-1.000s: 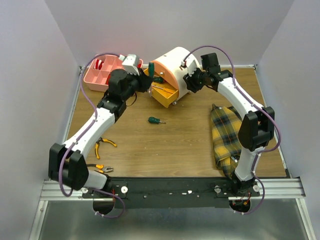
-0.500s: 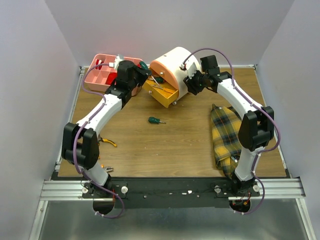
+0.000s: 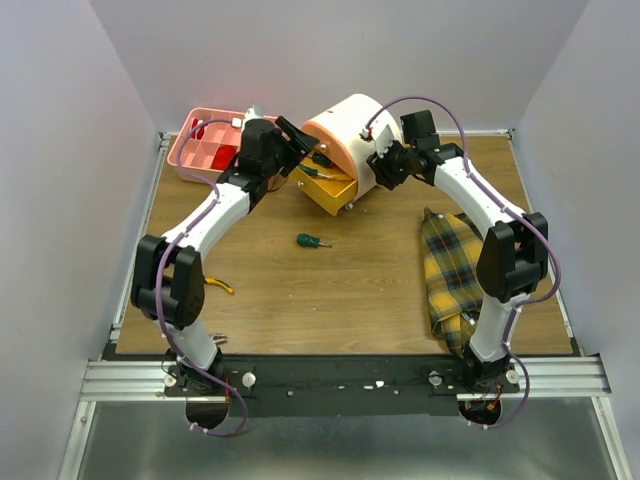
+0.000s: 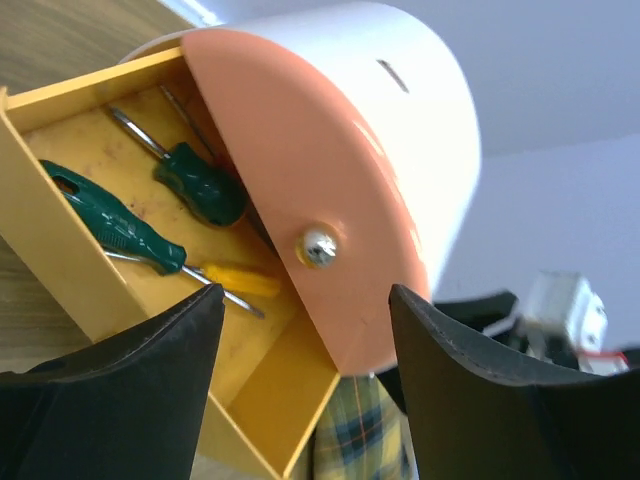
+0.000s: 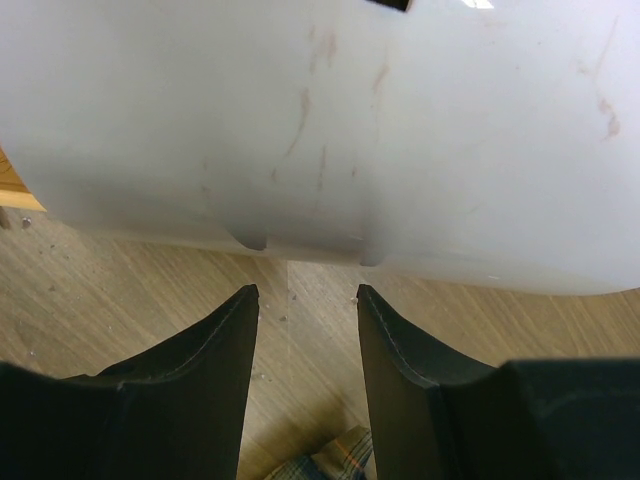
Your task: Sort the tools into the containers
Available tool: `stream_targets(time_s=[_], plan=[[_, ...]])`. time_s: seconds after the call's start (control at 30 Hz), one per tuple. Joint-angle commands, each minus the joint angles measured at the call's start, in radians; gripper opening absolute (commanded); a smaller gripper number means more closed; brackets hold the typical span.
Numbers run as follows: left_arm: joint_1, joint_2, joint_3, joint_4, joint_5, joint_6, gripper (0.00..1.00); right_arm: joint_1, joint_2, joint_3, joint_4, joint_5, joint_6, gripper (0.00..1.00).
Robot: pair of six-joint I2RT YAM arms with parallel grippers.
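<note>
Nearest me on the left, an orange-handled tool (image 3: 222,287) lies on the wooden table (image 3: 350,290), mostly hidden by my left arm, and at the near right a yellow-and-black plaid cloth (image 3: 455,275) is spread beside my right arm. Farther in, around the middle of the table, a small green-handled screwdriver (image 3: 312,241) lies alone. Beyond it stands the cream drawer unit (image 3: 355,125), tilted, with its yellow drawer (image 3: 328,190) pulled out toward the near left. My left gripper (image 4: 305,292) hovers just over that open drawer with its jaws spread wide and released, holding nothing; through the gap I look straight at the orange drawer front (image 4: 300,160) and its silver knob (image 4: 318,246). Inside the yellow drawer lie two green-handled screwdrivers (image 4: 110,225) side by side and a yellow-handled one (image 4: 240,280) under the orange front's edge. My right gripper (image 5: 305,290) is at the right side of the unit, jaws parted with only bare table between them, grasping nothing; its fingertips (image 5: 240,310) sit well above the table, close by the cream wall, though I cannot tell whether they touch it. At the far left corner, behind my left arm, sits the pink tray (image 3: 195,160), with something red in a few of its compartments.
</note>
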Motion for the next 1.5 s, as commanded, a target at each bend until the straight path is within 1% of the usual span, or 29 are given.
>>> stream_targets(time_s=[0.0, 0.03, 0.07, 0.1, 0.13, 0.17, 0.2, 0.23, 0.27, 0.3, 0.33, 0.37, 0.4, 0.43, 0.47, 0.5, 0.57, 0.6, 0.7, 0.8, 1.17, 1.33, 1.47], plan=[[0.043, -0.174, -0.090, 0.078, 0.139, 0.229, 0.76, 0.004, -0.002, -0.004, -0.001, 0.018, -0.010, 0.53], [0.053, -0.206, -0.113, 0.104, 0.282, 0.303, 0.74, 0.006, 0.000, -0.004, -0.002, 0.016, -0.010, 0.53], [0.066, -0.213, -0.133, 0.123, 0.366, 0.378, 0.72, 0.006, 0.000, -0.001, -0.005, 0.014, -0.010, 0.53], [0.083, -0.213, -0.137, 0.079, 0.467, 0.534, 0.70, 0.006, 0.003, 0.000, -0.005, 0.014, -0.010, 0.53], [0.089, -0.199, -0.124, 0.030, 0.643, 0.616, 0.67, 0.007, 0.003, 0.003, -0.007, 0.014, -0.010, 0.53], [0.090, -0.190, -0.109, -0.027, 0.734, 0.737, 0.66, 0.006, 0.003, 0.003, -0.007, 0.014, -0.010, 0.53], [0.090, -0.179, -0.063, -0.249, 0.793, 0.870, 0.66, 0.006, 0.003, 0.003, -0.007, 0.014, -0.010, 0.53], [0.084, -0.155, -0.039, -0.370, 0.831, 1.169, 0.67, 0.006, 0.006, 0.003, -0.007, 0.014, -0.011, 0.53], [0.083, -0.142, -0.013, -0.488, 0.862, 1.312, 0.68, 0.006, 0.004, 0.001, -0.007, 0.013, -0.011, 0.53], [0.077, -0.132, 0.023, -0.686, 0.849, 1.439, 0.68, 0.006, 0.006, 0.001, -0.005, 0.013, -0.011, 0.53], [0.069, -0.113, 0.038, -0.772, 0.830, 1.599, 0.69, 0.004, 0.007, 0.001, -0.005, 0.011, -0.011, 0.53], [0.066, -0.107, 0.044, -0.829, 0.784, 1.807, 0.69, 0.004, 0.006, 0.003, -0.005, 0.011, -0.011, 0.53], [0.064, -0.102, 0.029, -0.875, 0.763, 1.897, 0.69, 0.006, 0.006, 0.003, -0.005, 0.013, -0.011, 0.53], [0.066, -0.101, 0.015, -0.877, 0.752, 1.955, 0.70, 0.006, 0.006, 0.003, -0.005, 0.013, -0.013, 0.53], [0.066, -0.101, -0.005, -0.871, 0.735, 2.052, 0.70, 0.006, 0.004, 0.003, -0.005, 0.014, -0.013, 0.53], [0.066, -0.102, -0.047, -0.839, 0.703, 2.088, 0.71, 0.006, 0.004, 0.001, -0.005, 0.016, -0.014, 0.53], [0.066, -0.108, -0.090, -0.781, 0.689, 2.123, 0.72, 0.006, 0.001, 0.000, -0.004, 0.016, -0.017, 0.53], [0.066, -0.108, -0.132, -0.715, 0.689, 2.131, 0.72, 0.004, 0.000, -0.005, -0.004, 0.019, -0.019, 0.54], [0.055, -0.087, -0.173, -0.640, 0.692, 2.154, 0.72, 0.006, -0.010, -0.020, -0.001, 0.024, -0.027, 0.54], [0.041, -0.046, -0.180, -0.600, 0.687, 2.154, 0.72, 0.006, -0.016, -0.030, 0.001, 0.024, -0.033, 0.54], [-0.026, 0.117, -0.109, -0.610, 0.637, 2.204, 0.70, 0.006, -0.027, -0.046, 0.002, 0.036, -0.050, 0.54], [-0.048, 0.154, -0.108, -0.560, 0.569, 2.205, 0.69, 0.006, -0.043, -0.073, 0.005, 0.045, -0.062, 0.53], [-0.061, 0.171, -0.112, -0.537, 0.514, 2.217, 0.66, 0.006, -0.051, -0.088, 0.008, 0.051, -0.068, 0.53]])
